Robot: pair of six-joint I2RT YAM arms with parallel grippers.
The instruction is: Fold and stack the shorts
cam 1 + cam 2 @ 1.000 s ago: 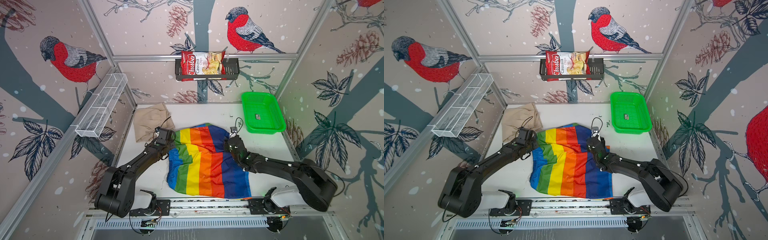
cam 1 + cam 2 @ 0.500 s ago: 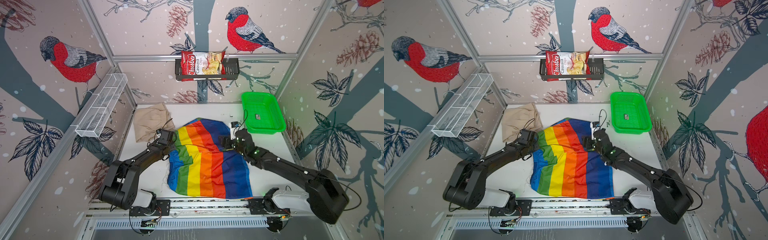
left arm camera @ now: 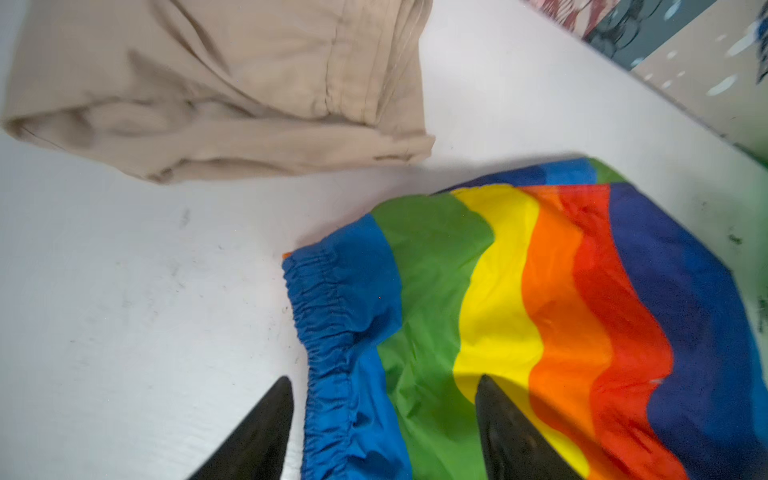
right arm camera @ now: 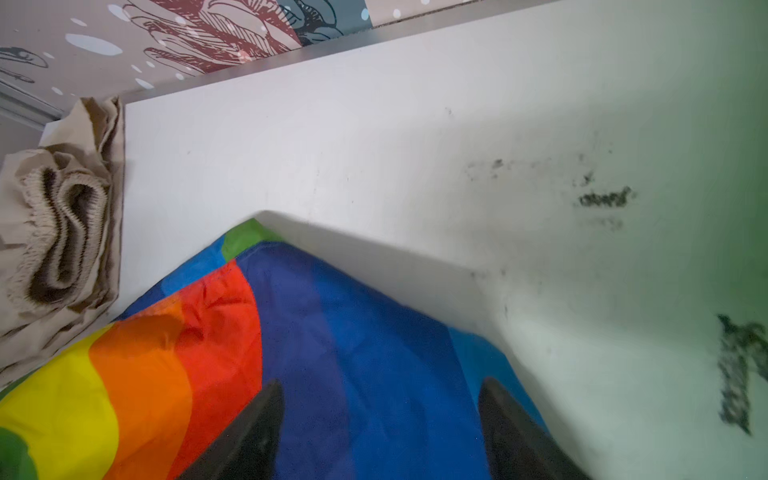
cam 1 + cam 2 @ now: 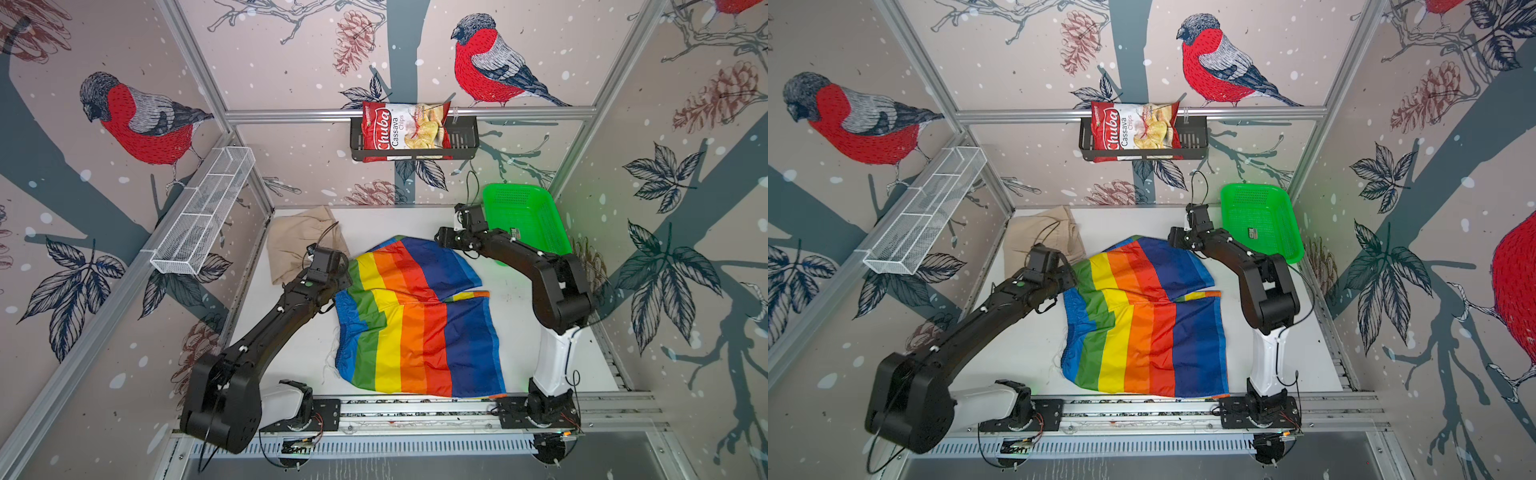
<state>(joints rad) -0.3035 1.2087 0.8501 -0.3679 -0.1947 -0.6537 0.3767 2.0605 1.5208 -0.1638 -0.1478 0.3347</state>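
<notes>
Rainbow shorts [image 5: 415,328] lie spread out on the surface [image 5: 517,336] near the green basket [image 5: 519,188]; beige shorts [image 5: 297,241] sit bunched beyond them, farther from it. My left gripper [image 3: 384,380] and my right gripper [image 4: 378,384], the one nearer the basket, hover spread over rainbow cloth, holding nothing.

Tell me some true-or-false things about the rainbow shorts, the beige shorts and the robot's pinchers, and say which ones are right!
1. The rainbow shorts lie on the white table. True.
2. The beige shorts are stacked on the rainbow shorts. False: they lie apart from them, in the far left corner of the table.
3. The green basket has shorts in it. False: neither pair is in it.
4. The left gripper and the right gripper are both open. True.
5. A chips bag sits in a black rack on the back wall. True.
</notes>
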